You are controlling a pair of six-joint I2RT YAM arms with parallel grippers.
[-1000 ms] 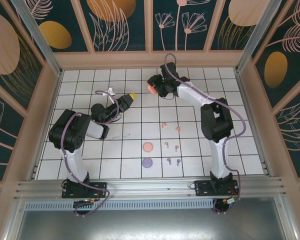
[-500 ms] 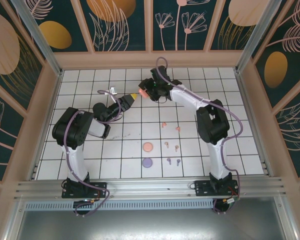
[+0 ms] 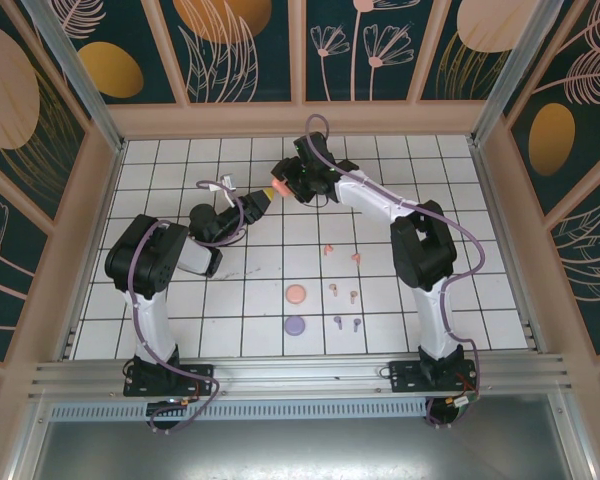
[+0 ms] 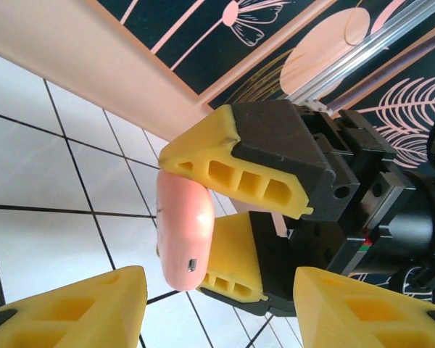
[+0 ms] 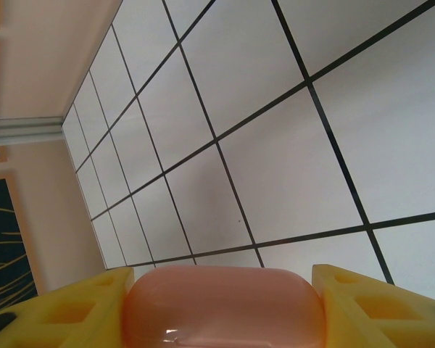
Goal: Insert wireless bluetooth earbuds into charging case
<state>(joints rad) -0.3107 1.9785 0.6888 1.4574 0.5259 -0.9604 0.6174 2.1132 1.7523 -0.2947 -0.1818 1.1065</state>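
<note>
My right gripper point(image 3: 283, 183) is shut on a coral-pink charging case point(image 3: 277, 188), held up over the back of the table. In the right wrist view the case point(image 5: 225, 308) sits clamped between both yellow fingers point(image 5: 65, 308). My left gripper point(image 3: 261, 201) is right next to it, open. In the left wrist view the case point(image 4: 185, 232) hangs edge-on just beyond my left gripper point(image 4: 214, 312), whose fingertips point(image 4: 72, 308) stand apart from it. On the tiles lie earbuds in pairs: coral point(image 3: 327, 249), tan point(image 3: 333, 288) and purple point(image 3: 337, 321).
A round coral case point(image 3: 296, 294) and a purple case point(image 3: 295, 326) lie on the white tiled table point(image 3: 180, 300), left of the earbuds. A patterned dark teal wall point(image 3: 300, 118) framed in peach closes the back, and metal frame posts stand at the sides.
My right arm carried the coral-pink case leftward. My left gripper sank a little and narrowed its jaws, so the two grippers now meet.
</note>
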